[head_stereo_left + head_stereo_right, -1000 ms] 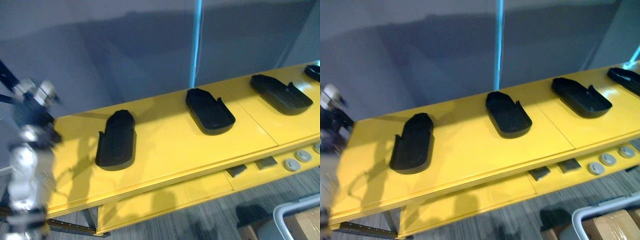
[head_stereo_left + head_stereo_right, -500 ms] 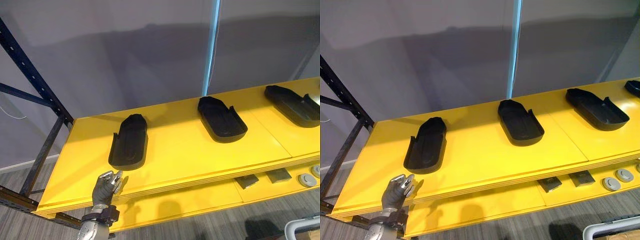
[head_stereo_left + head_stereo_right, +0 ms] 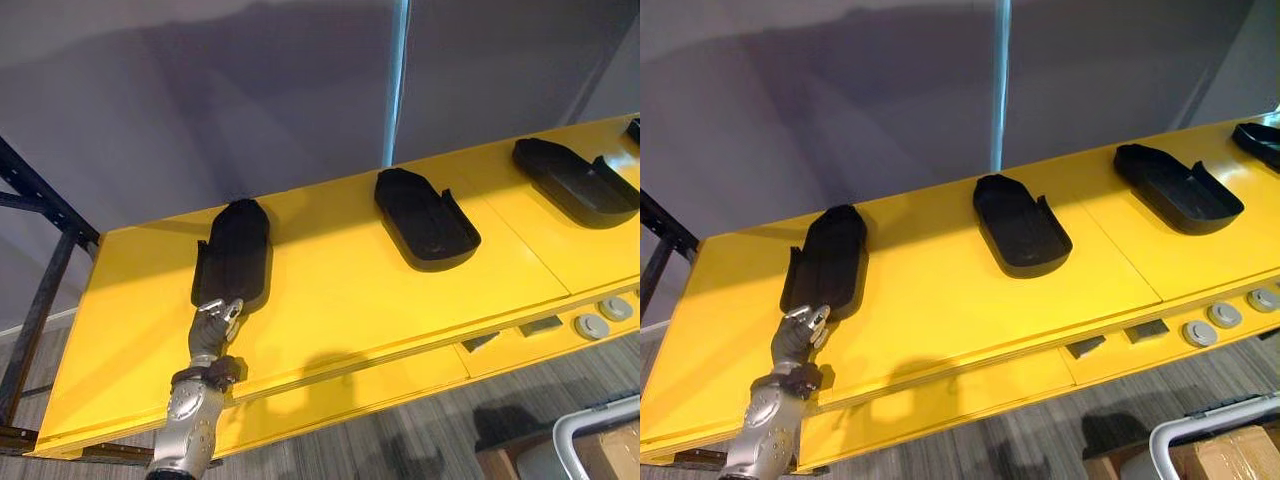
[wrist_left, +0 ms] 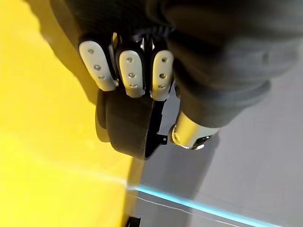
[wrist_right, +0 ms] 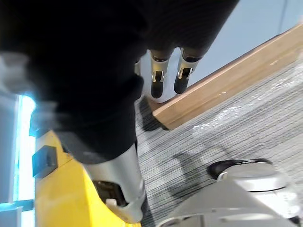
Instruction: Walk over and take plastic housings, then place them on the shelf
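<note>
Left hand (image 3: 213, 318) has reached the black, shallow, elongated housing (image 3: 235, 255), fingers (image 4: 133, 71) nearly closed.

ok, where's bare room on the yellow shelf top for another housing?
Widest: shelf between left housing and middle housing, plus the front strip. Tighter between middle and right housing. The left hand crowds the left housing's near end.

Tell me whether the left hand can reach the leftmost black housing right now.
Probably yes: the left hand sits at the near end of the leftmost housing on the yellow shelf, with nothing between them.
</note>
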